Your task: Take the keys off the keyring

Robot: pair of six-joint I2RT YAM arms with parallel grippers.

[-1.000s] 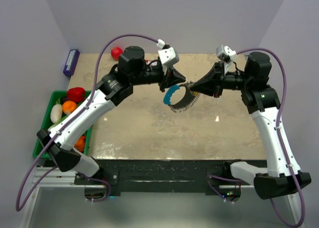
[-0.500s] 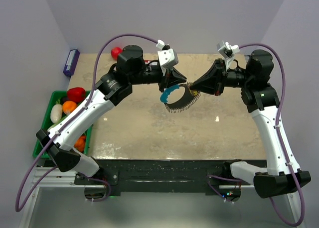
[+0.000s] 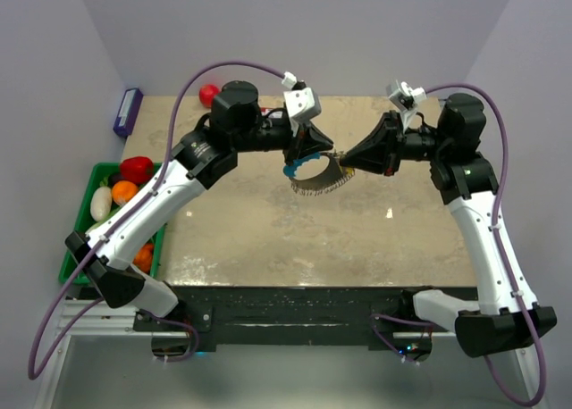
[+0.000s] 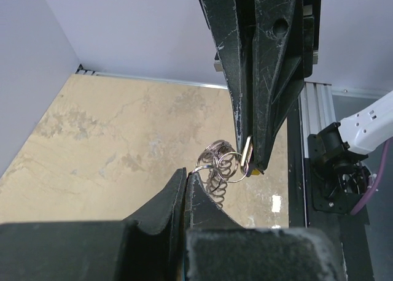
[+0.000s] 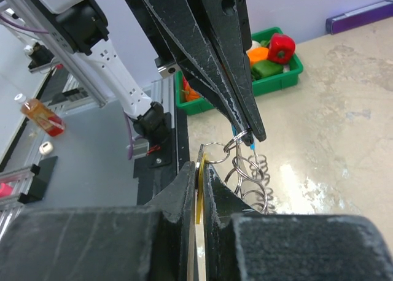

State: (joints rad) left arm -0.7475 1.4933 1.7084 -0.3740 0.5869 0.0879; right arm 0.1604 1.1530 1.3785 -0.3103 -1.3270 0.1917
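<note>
Gripping silvery coiled keyring (image 3: 315, 186), left tool (image 4: 186, 170) clamped; right tool (image 5: 199, 163) clamped on flat brass key (image 4: 247, 153).

Shiny metal keyring (image 4: 222, 166), brass-yellow key (image 4: 247, 152)

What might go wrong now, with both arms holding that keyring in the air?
The right gripper pinches the key by its flat sides, so a pull may slip off. The left gripper holds just one thin ring of the keyring; losing it could drop the loop onto the table.
</note>
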